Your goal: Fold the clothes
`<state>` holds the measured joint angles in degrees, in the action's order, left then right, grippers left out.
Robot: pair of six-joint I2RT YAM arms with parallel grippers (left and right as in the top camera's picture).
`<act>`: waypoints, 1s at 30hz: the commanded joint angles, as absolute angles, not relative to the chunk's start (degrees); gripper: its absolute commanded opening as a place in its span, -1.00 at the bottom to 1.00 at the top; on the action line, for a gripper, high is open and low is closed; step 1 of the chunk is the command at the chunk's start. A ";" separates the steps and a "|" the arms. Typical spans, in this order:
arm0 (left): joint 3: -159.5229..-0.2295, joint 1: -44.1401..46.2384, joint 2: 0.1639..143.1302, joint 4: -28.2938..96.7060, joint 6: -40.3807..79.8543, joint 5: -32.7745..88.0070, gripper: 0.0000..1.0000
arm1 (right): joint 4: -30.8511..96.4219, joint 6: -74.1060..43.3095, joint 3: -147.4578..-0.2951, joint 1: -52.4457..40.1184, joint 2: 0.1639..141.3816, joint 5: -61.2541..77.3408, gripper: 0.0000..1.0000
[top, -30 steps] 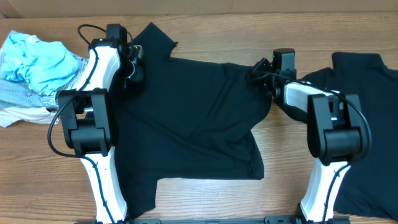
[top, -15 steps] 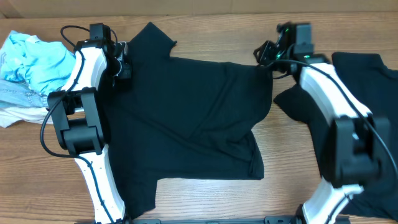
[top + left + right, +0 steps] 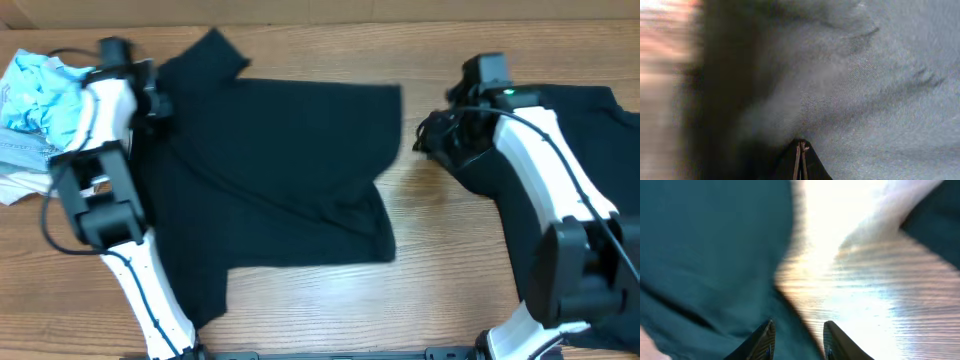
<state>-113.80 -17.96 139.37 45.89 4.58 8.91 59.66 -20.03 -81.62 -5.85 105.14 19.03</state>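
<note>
A black T-shirt [image 3: 280,170] lies spread across the middle of the table, one sleeve [image 3: 215,50] pointing to the back. My left gripper [image 3: 155,100] is at its far left edge and is shut on a pinch of the fabric. In the left wrist view the jaws [image 3: 801,146] are closed on the black cloth [image 3: 865,85], which fills the view. My right gripper [image 3: 432,138] is open and empty over the wood between this shirt and a second black T-shirt [image 3: 590,190] on the right. In the right wrist view its open gripper [image 3: 797,342] stands over an edge of dark fabric [image 3: 705,255].
A pile of light blue and white clothing [image 3: 40,100] lies at the far left, just beyond the left gripper. Bare wooden table [image 3: 440,250] shows between the two shirts. The second shirt runs under my right arm to the right edge.
The middle shirt has slid left, pulled by my left gripper. My right gripper has let go of the shirt's right corner and moved toward the front, now open.
</note>
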 commanded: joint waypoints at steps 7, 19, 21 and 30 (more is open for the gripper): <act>-125.01 -19.33 144.42 56.49 2.85 17.72 -0.92 | 55.75 -8.43 -71.02 -13.30 106.74 20.47 0.22; -156.29 -15.94 144.20 78.30 -1.34 19.55 -0.85 | 56.45 -6.87 -66.46 -21.39 106.74 18.94 0.22; -162.52 -15.92 144.20 82.50 -1.34 19.57 -0.85 | 56.47 -6.74 -66.46 -22.87 106.74 18.92 0.22; -180.02 -15.14 139.76 93.36 -1.30 23.81 -0.83 | 55.55 -14.17 -66.46 -29.47 106.74 3.75 0.07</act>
